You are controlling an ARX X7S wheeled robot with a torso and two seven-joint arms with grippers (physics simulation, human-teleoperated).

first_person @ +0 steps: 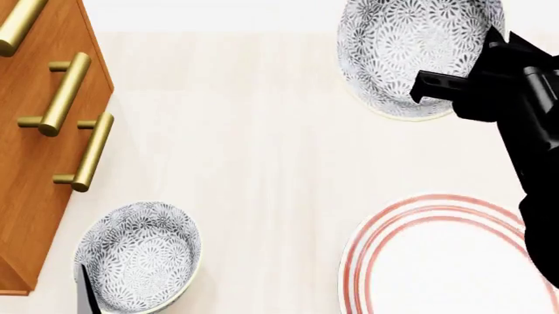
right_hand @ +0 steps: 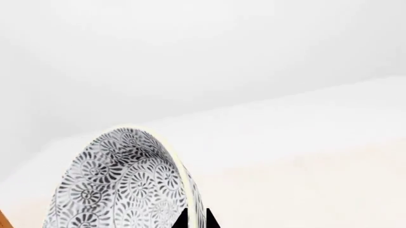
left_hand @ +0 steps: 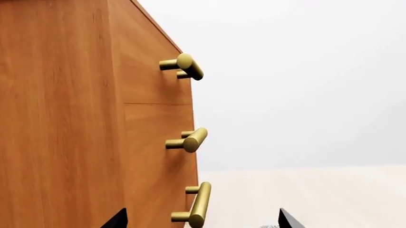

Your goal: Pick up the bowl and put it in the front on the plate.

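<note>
The bowl, white with a dense grey-blue floral pattern, hangs at the upper right of the head view, tilted toward the camera. My right gripper is shut on its rim from the right. In the right wrist view the bowl stands on edge and its rim runs between the two black fingertips of the right gripper. The plate, white with red rings, lies below it at the lower right, cut off by the frame. My left gripper is open and holds nothing; one finger shows at the lower left.
A second patterned bowl sits at the lower left on the pale counter. A wooden drawer cabinet with brass bar handles stands along the left; its handles are close in front of the left gripper.
</note>
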